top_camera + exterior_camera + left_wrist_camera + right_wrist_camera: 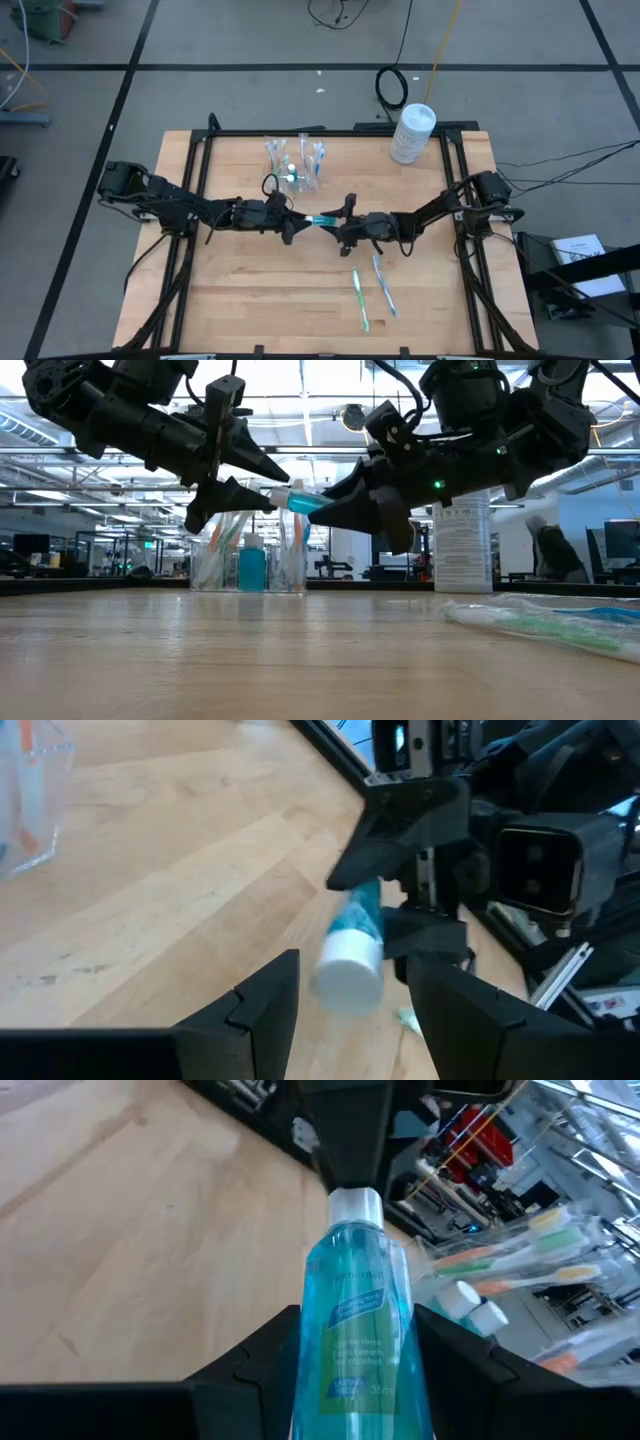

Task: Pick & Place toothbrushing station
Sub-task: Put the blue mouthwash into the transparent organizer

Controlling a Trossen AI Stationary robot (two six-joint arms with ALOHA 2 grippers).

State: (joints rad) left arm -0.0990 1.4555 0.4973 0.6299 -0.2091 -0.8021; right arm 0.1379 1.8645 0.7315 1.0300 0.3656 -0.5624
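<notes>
The toothbrushing station (295,166), a clear slotted holder with toothbrushes and a small blue bottle in it, stands at the far middle of the table (250,560). Nearer, above the table's middle, a small blue bottle (322,220) with a white cap (348,968) hangs between both grippers. My right gripper (346,228) is shut on its body. My left gripper (294,222) is open, and its fingers stand on either side of the cap (280,497). Whether they touch the cap, I cannot tell. My right gripper pinches the bottle's blue body (350,1305) between its two fingers (455,1355), behind the cap. It comes nearly level from the table's right, its fingers lying along the bottle. The bottle lies almost level, cap toward my left gripper, clear of the table (305,502).
A white round lidded tub (412,132) stands at the far right. Two toothbrushes (360,300) (385,285) lie loose near the front, right of the middle. Bare wood shows on the table's left and near parts.
</notes>
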